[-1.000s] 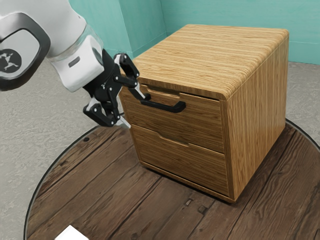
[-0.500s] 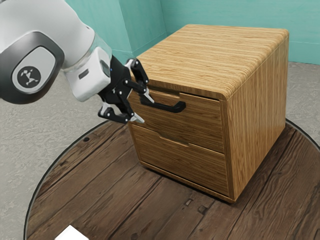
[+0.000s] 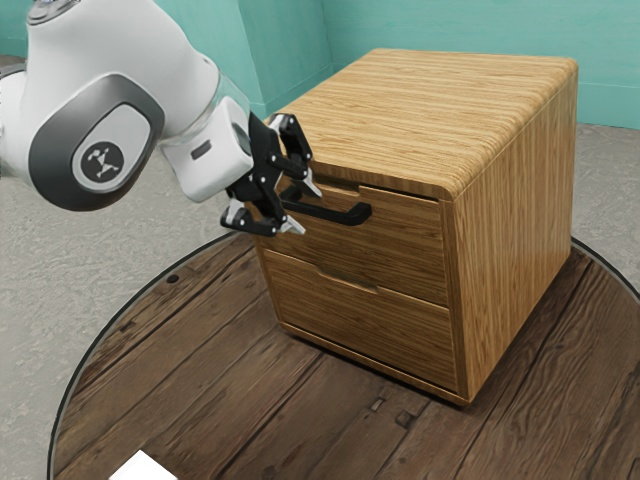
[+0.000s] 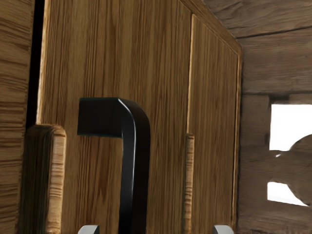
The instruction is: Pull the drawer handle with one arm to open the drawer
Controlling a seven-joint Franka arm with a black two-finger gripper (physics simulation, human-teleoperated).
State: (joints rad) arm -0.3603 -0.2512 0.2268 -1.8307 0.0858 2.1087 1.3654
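- Progress is sitting at the reaching stage: the upper drawer [image 3: 395, 240] is looking shut, its front lying level with the lower drawer [image 3: 370, 315] beneath the handle [image 3: 335, 212], so no opening is showing yet.
- Judging from this, the whole pull is waiting to be done: closing on the bar, then drawing it straight out from the cabinet [image 3: 440, 100].
- The black handle is lying across the upper drawer's front, high on the face and towards the end nearer the arm, with the drawer's wooden lip just above it.
- The gripper [image 3: 300, 208] is hanging at that same near end of the handle, its fingers standing apart, one above the bar and one below.
- In the wrist view the handle [image 4: 134, 161] is running between the two pale fingertips [image 4: 88, 229], with clear wood showing on either side of it, so neither finger is pressing on the bar and nothing is being held.
- The bend where the handle is turning in towards the drawer is lying just ahead of the gripper.
- The cabinet is standing on the round wooden table [image 3: 250, 390], which is spreading out below the handle.
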